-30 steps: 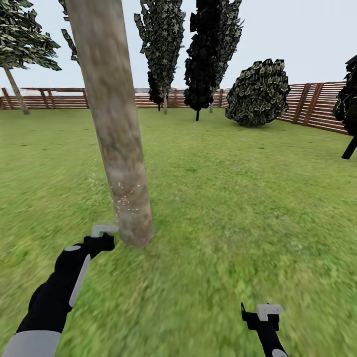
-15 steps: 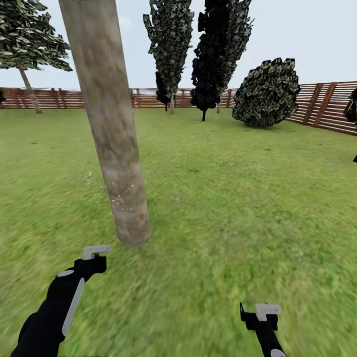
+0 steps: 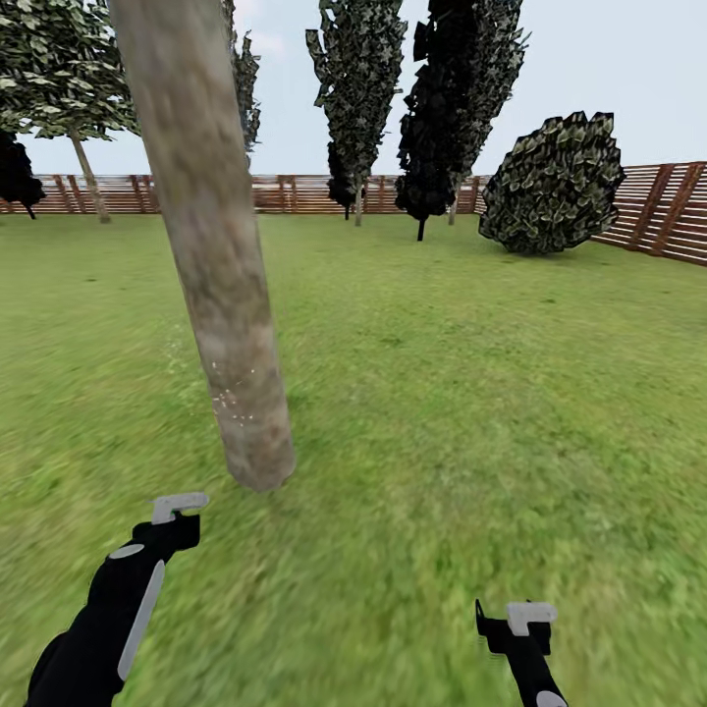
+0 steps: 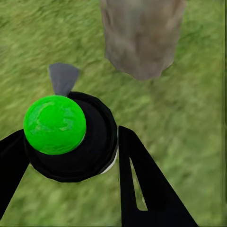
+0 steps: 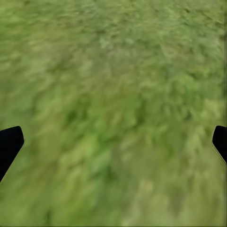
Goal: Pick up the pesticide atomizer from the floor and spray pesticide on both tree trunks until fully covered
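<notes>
Bright green, the round cap of the pesticide atomizer (image 4: 55, 124) is sitting between the two black fingers of the left gripper (image 4: 71, 156), which is pinching the bottle's dark body from both sides; in the head view that gripper's own pale L-shaped piece is poking out at its front. Just beyond the sprayer's nozzle the tree trunk (image 3: 211, 265) is rising, pale grey-beige and mottled, leaning slightly, with a sprinkle of white specks low on its bark, above the base. The gripper is hanging near the foot of the trunk but clear of it.

Compared with a second ago, the left arm is sitting lower and farther back from the trunk, where before the sprayer was almost against the bark; the background is also sliding rightward, so the camera is turning. I would guess the robot is backing off or circling to reach bark not yet covered.

Off to the other side, the right gripper (image 3: 518, 621) is hovering over the lawn (image 3: 471, 393), spread wide and holding nothing. Behind, the wooden fence (image 3: 648, 211) is ringing the grass.
</notes>
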`<state>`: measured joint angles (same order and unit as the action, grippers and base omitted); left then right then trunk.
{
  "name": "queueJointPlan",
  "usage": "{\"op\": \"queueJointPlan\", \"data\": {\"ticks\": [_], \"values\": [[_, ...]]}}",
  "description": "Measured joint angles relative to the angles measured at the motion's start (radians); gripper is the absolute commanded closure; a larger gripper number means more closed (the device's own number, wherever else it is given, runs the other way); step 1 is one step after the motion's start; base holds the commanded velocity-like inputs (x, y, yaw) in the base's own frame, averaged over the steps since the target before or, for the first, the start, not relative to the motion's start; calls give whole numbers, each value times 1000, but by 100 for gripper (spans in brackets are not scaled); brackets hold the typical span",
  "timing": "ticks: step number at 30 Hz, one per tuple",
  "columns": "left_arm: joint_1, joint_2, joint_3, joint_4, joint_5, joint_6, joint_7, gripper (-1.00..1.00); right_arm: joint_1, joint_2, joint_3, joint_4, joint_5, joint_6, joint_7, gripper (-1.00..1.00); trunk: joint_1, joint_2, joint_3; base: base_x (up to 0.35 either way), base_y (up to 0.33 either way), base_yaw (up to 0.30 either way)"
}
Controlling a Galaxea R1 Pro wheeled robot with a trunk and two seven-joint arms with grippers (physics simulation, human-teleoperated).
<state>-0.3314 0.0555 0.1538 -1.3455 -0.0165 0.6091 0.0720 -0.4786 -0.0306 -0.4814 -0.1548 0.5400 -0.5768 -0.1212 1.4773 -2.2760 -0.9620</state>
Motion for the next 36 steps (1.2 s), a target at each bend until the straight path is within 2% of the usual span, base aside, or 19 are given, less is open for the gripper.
{"op": "queueJointPlan", "data": {"ticks": [4, 15, 19, 31, 36], "values": [[0, 1, -19, 0, -4, 1, 2, 100, 0, 0, 0, 0, 0, 0, 0, -100, 0, 0, 0, 203, -209, 0], [0, 0, -21, 0, -4, 2, 2, 100, 0, 0, 0, 1, 0, 0, 0, -100, 0, 0, 0, 20, -270, 55], [0, 0, -21, 0, -3, 1, 2, 100, 0, 0, 1, 1, 0, 0, 1, -100, 0, 0, 0, 164, -246, 190], [0, -11, -29, -3, -5, 1, 2, 100, 0, 0, 1, 1, 0, 0, 0, -100, 0, 0, 0, 143, -247, 13], [0, -11, -28, -4, -5, 1, 2, 100, 0, 0, 0, 1, 0, 0, 0, -100, 0, 0, 0, 218, -207, 181]]}}
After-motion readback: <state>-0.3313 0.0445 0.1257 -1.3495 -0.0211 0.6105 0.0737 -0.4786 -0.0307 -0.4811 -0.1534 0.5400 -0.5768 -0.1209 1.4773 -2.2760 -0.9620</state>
